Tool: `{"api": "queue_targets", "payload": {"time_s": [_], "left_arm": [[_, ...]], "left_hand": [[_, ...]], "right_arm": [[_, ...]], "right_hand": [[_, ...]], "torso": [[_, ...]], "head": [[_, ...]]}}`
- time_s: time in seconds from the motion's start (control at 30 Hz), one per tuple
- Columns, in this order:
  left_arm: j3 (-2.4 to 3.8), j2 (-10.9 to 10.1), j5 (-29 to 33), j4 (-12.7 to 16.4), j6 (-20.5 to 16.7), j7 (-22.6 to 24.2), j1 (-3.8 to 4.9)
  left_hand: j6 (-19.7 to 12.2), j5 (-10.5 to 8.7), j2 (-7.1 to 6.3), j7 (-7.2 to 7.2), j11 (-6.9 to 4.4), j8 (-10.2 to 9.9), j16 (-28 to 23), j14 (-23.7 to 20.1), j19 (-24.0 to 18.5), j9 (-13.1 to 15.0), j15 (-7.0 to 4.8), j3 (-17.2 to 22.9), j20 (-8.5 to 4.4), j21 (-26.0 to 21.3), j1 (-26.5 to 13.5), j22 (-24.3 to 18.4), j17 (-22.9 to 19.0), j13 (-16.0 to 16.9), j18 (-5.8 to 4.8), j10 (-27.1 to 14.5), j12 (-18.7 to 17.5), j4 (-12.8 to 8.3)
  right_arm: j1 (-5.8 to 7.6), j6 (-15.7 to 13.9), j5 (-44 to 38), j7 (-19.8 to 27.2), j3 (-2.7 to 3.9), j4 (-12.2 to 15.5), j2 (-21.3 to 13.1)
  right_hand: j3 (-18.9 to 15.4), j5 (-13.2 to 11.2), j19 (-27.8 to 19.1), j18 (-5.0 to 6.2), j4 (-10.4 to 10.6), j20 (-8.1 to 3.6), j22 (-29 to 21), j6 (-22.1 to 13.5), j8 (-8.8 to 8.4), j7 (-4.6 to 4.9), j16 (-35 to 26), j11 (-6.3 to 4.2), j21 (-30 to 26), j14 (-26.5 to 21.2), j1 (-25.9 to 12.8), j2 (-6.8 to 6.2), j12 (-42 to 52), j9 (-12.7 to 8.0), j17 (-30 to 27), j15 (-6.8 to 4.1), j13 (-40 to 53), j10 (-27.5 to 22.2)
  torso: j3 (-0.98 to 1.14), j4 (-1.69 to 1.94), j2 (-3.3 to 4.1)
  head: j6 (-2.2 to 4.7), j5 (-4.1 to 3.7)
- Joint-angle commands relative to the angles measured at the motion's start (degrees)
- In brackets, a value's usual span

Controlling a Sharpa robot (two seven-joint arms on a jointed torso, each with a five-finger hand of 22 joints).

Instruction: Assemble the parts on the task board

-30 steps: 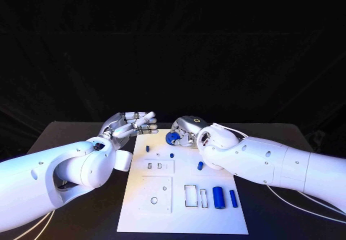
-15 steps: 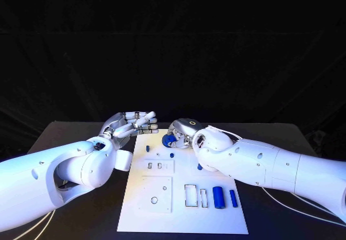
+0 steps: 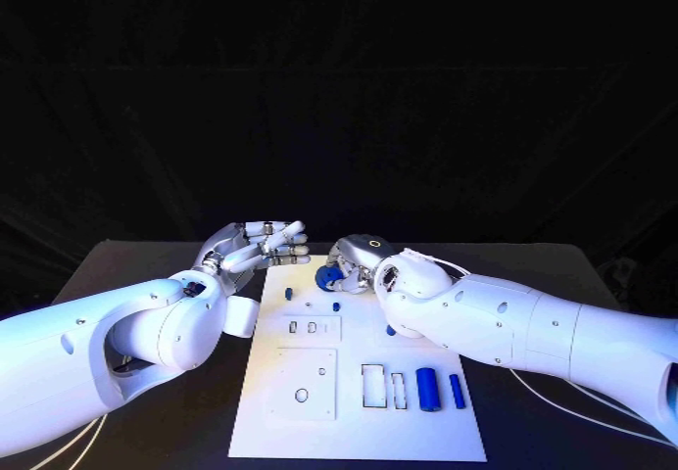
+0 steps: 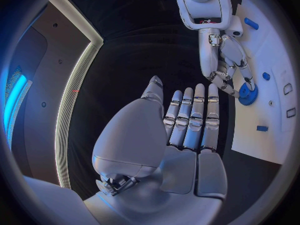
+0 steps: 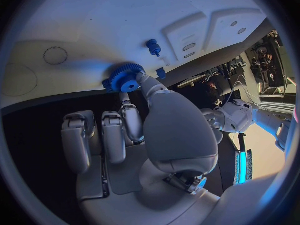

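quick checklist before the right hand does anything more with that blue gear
1. Right hand has its fingers on the blue gear: ok.
2. Gear at the far end of the task board: ok.
3. Gear seated on its spot: cannot tell.
4. Left hand holds nothing, apart from the gear: ok.
5. Two blue cylinders lie at the board's near right: ok.

In the head view the right hand (image 3: 359, 262) hides part of the blue gear (image 3: 332, 277) it pinches.
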Motion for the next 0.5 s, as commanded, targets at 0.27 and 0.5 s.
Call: {"api": "queue_targets", "payload": {"time_s": [0.27, 0.5], "left_arm": [[0.05, 0.0, 0.1, 0.1, 1.1, -0.1, 0.08], [0.05, -0.1, 0.1, 0.1, 1.0, -0.1, 0.08]], "left_hand": [[-0.3, 0.21, 0.52, 0.17, 0.03, -0.3, -0.2, -0.3, -0.4, -0.1, 0.02, 0.1, 0.0, -0.3, -0.1, -0.1, 0.1, -0.1, 0.6, -0.5, -0.2, -0.3], [-0.3, 0.21, 0.51, 0.18, 0.03, -0.3, -0.2, -0.3, -0.4, -0.1, 0.02, 0.1, 0.0, -0.3, 0.0, -0.1, 0.1, -0.1, 0.6, -0.5, -0.2, -0.3]], "right_arm": [[-0.11, 2.5, 0.2, 0.1, -0.08, -0.1, 0.0], [-0.11, 3.3, 1.1, 0.2, -0.09, 0.3, -0.6]], "right_hand": [[-1.7, -2.3, 4.4, -0.26, 0.8, 1.33, 13.3, -3.6, -3.03, 1.24, 0.2, 0.97, -0.6, 5.7, -1.4, -0.5, -1.7, -1.3, 13.7, 1.23, -1.5, -2.0], [-2.5, -0.6, 4.5, -0.31, 1.7, 1.47, 13.5, -1.7, -2.44, 0.93, 0.3, 0.76, -0.5, 5.8, -2.2, 0.03, -0.7, -1.0, 13.8, 1.15, -0.5, -1.1]], "torso": [[0.0, 0.02, 0.01], [0.01, -0.03, 0.02]], "head": [[0.01, -0.02], [-0.11, 0.1]]}}
